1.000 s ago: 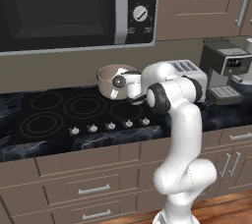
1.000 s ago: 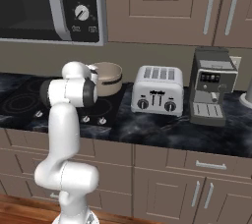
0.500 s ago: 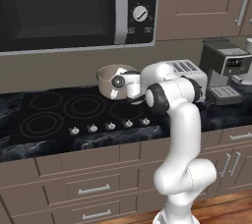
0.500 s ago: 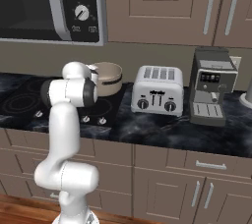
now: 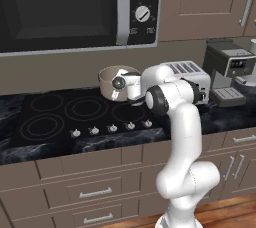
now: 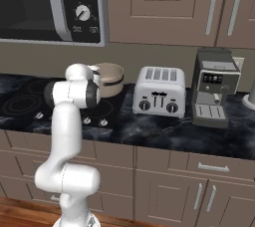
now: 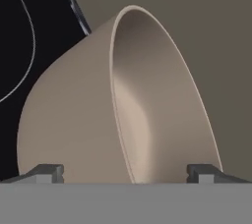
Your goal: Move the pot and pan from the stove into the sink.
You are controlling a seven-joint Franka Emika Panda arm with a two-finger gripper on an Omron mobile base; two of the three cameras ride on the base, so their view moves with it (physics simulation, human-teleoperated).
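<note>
Pot [image 7: 98, 115], round, beige and deep-sided, stands at the rear right of the flat black glass stove [image 5: 55, 117], its rim lying between the wide-apart fingers [image 7: 47, 173].

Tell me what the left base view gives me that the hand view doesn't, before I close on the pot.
Left base alone: the full stove with its knob row, the microwave above, and the toaster and coffee machine to the right. Hand view alone: the open jaws straddling the pot's rim, one finger outside the wall, one over its pale interior. Both: the pot on the stove's back right.
</note>
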